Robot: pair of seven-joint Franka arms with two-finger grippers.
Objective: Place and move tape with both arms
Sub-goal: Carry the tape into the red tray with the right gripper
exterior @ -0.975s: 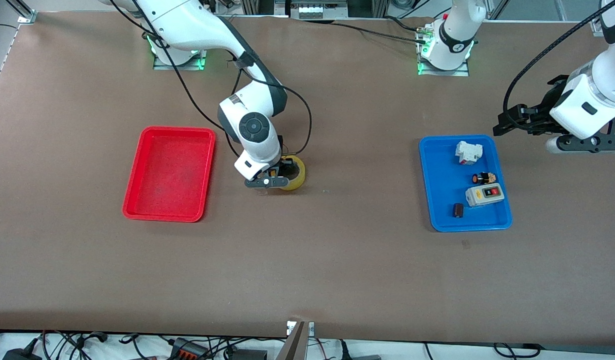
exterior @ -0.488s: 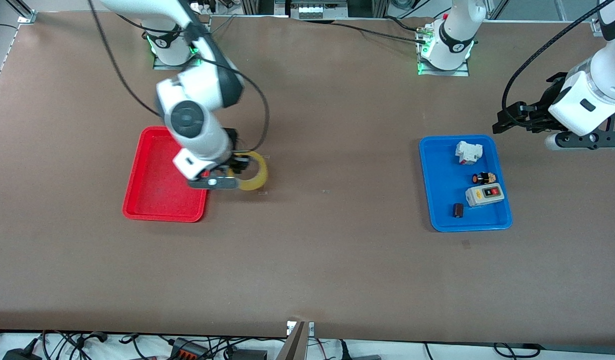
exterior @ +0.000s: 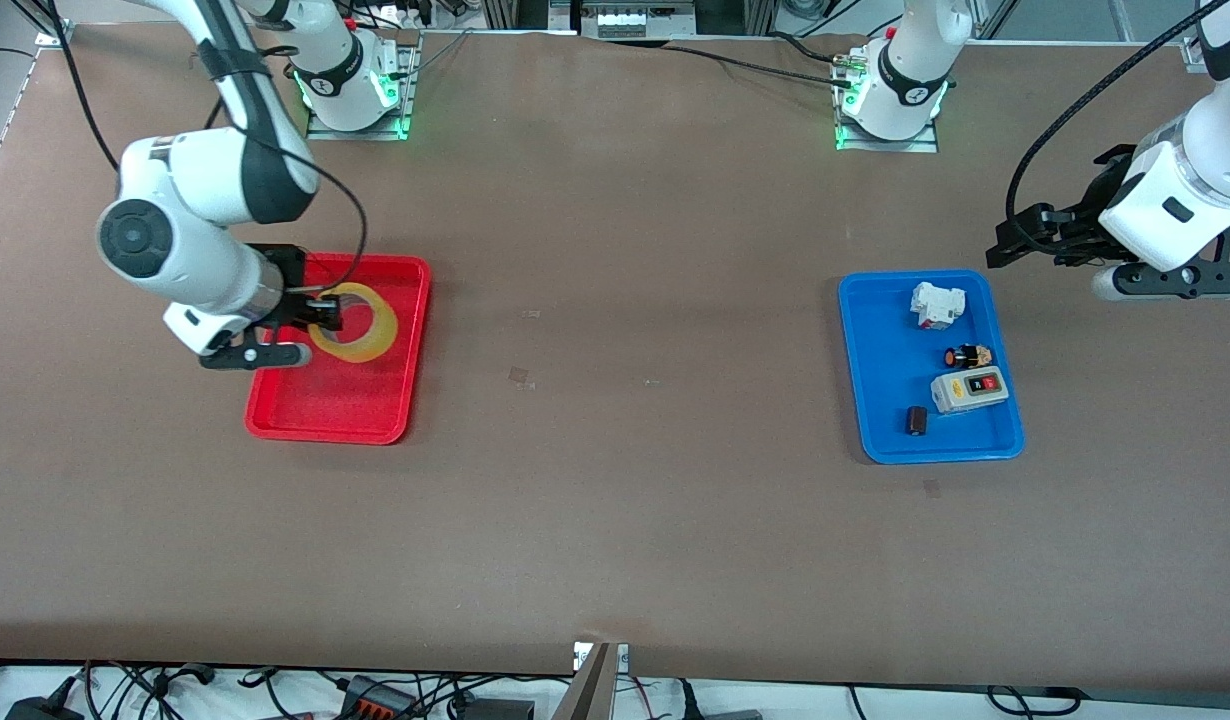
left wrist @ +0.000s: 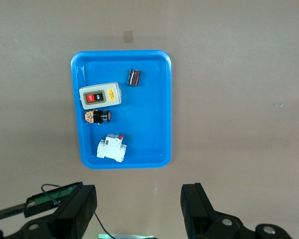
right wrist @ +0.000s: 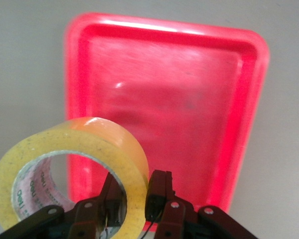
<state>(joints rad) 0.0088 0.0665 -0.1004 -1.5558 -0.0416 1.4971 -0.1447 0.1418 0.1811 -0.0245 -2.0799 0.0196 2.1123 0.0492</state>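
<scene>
One light, stiff tape (exterior: 354,322) hangs over the red tray (exterior: 410,352), wall pinched by the right pincer (exterior: 320,312); left pincer (exterior: 1025,240) waits agape over the worktop (exterior: 615,500).

The translucent yellow ring of tape (exterior: 353,322) has a pale grey core with reddish print. Below it sits a glossy red plastic tray (exterior: 305,415). A bright blue plastic tray (exterior: 860,375) rests on the matte brown desk (exterior: 615,520).
</scene>
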